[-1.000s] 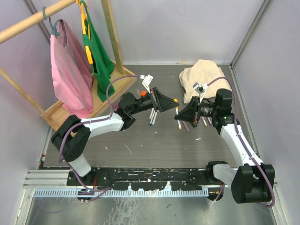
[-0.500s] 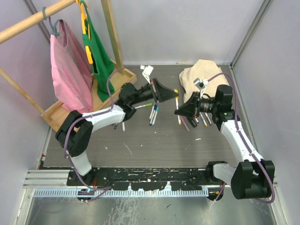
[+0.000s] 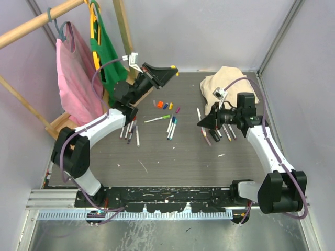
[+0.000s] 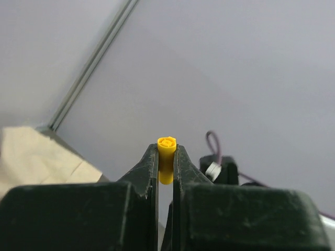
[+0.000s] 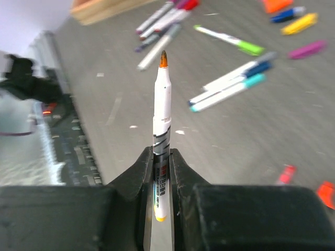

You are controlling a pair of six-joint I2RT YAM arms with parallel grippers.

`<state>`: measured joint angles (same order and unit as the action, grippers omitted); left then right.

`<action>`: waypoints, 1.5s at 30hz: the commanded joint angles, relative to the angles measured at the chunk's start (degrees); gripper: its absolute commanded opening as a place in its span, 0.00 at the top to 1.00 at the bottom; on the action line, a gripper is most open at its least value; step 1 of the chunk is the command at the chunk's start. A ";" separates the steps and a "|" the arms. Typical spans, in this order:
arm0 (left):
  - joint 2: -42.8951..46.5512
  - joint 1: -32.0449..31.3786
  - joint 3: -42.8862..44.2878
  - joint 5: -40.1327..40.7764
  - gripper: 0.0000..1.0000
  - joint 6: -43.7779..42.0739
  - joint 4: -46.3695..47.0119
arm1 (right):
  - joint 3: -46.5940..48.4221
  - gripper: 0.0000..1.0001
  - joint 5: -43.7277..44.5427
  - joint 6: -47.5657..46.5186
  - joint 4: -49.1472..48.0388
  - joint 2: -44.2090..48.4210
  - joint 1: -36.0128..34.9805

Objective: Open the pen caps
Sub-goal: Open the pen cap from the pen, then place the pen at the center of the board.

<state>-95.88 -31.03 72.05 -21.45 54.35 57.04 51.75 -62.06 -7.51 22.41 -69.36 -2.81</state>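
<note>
Grips yellow cap (image 4: 166, 163) between left gripper's (image 4: 166, 151) narrow jaws, high above table (image 3: 157, 151), close to back wall (image 3: 209, 31). Clamps bare-tipped pen (image 5: 161, 115) in right gripper (image 5: 160, 157), low over table's right side. Open air between the 2 grippers. Below, loose caps (image 3: 163, 105) mid-table, capped pens (image 3: 171, 126) scattered around. Cloth (image 3: 222, 83) behind right arm; rack (image 3: 78, 63) crowding left arm.

The top camera looks down from above and behind, taking in the whole table (image 3: 183, 157). The left wrist camera faces the wall (image 4: 235, 63). The right wrist camera, close in, shares the scattered pens (image 3: 170, 128) (image 5: 230, 92).
</note>
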 commanded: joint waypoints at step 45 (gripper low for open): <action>22.68 -0.09 -36.02 -0.84 0.96 -12.52 -18.67 | 9.07 0.83 55.30 -20.53 3.88 -28.59 13.72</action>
<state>-74.76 -31.42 36.18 -21.21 42.72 37.43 58.46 -5.93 -28.75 25.80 -97.21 10.98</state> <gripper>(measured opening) 0.054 0.179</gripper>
